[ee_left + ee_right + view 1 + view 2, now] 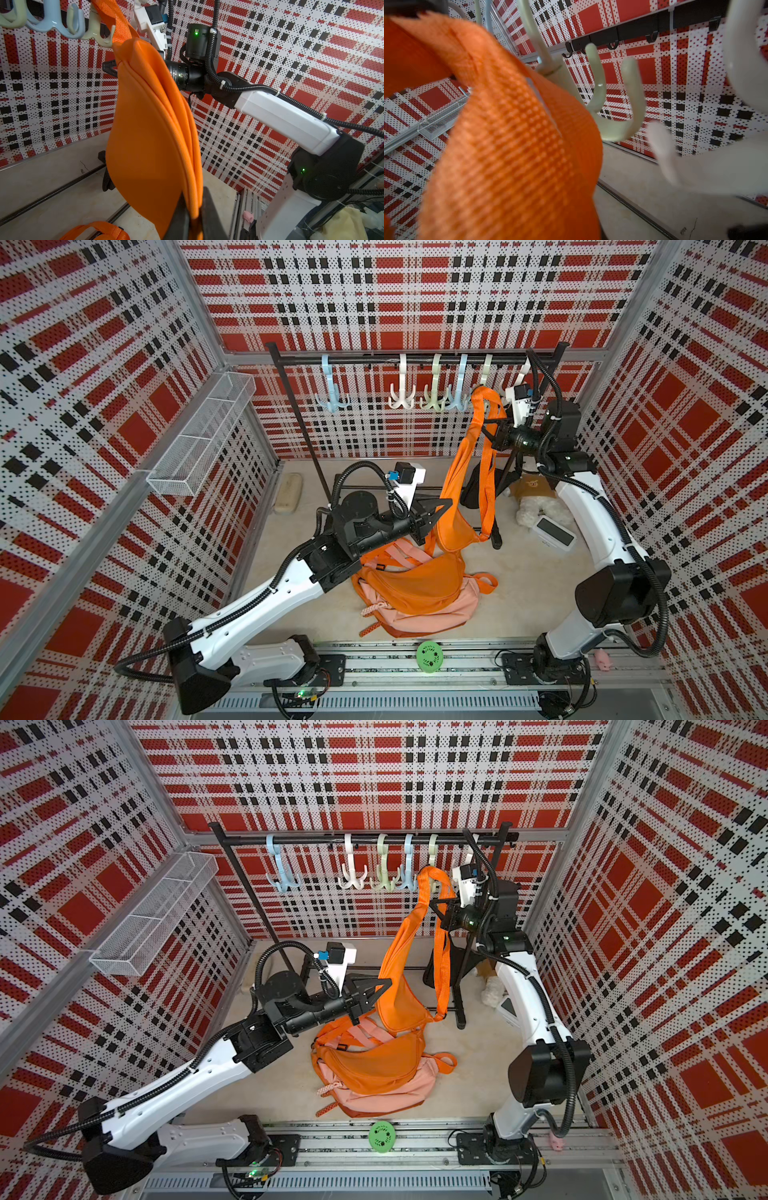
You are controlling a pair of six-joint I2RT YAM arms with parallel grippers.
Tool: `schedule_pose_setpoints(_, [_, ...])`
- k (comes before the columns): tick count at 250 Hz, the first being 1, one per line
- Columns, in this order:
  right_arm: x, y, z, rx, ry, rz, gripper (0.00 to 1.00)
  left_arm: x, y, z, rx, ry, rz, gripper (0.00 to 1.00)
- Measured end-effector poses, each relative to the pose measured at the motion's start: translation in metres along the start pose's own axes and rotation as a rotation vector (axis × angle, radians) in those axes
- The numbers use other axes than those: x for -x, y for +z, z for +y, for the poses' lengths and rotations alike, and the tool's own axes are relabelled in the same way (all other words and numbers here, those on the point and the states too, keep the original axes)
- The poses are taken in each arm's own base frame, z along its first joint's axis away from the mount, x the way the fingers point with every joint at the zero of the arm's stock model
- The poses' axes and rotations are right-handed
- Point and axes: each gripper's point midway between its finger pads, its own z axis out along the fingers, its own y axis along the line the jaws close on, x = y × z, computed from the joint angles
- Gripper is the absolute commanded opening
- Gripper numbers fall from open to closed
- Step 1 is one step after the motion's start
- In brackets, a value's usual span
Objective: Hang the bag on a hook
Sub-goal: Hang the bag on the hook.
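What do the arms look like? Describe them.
Both the left arm and right arm have white shells, black joints, some lit green, black ribbed cables tied alongside, white wrist camera mounts. The left pincer and right pincer are black, triangular.

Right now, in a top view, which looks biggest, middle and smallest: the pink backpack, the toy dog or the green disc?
1. pink backpack, though partly covered.
2. toy dog, partly hidden.
3. green disc.

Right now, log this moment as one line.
left gripper: shut on orange bag | right gripper: shut on strap | strap: at pale green hook, seating unclear
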Motion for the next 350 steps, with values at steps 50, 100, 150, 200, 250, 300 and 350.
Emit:
schedule_pose_setpoints(50, [-0.003,0.006,-0.005,0.006,0.031,0.018,0.00,-0.012,0.001,0.004,0.009,-0.013,0.023,0.00])
schedule_pose_setpoints(100, [-0.014,0.011,-0.011,0.002,0.064,0.052,0.00,-0.025,0.002,0.009,0.020,-0.035,0.051,0.00])
schedule_pose_setpoints(150, [-0.021,0.014,-0.012,0.011,0.085,0.081,0.00,-0.026,0.002,0.008,0.017,-0.038,0.052,0.00])
schedule_pose_setpoints(200, [-0.024,0.015,-0.011,0.003,0.088,0.091,0.06,-0.029,0.004,0.009,0.019,-0.045,0.059,0.00])
schedule_pose_setpoints(250, [-0.032,0.003,-0.015,-0.066,0.077,0.087,0.23,-0.057,0.009,0.020,0.042,-0.076,0.118,0.00])
schedule_pose_setpoints(300, [-0.035,-0.002,-0.017,-0.103,0.075,0.089,0.42,-0.080,0.010,0.031,0.073,-0.101,0.163,0.41])
schedule_pose_setpoints(350, [-0.044,-0.003,-0.024,-0.132,0.091,0.105,0.59,-0.079,0.010,0.031,0.077,-0.115,0.158,0.76])
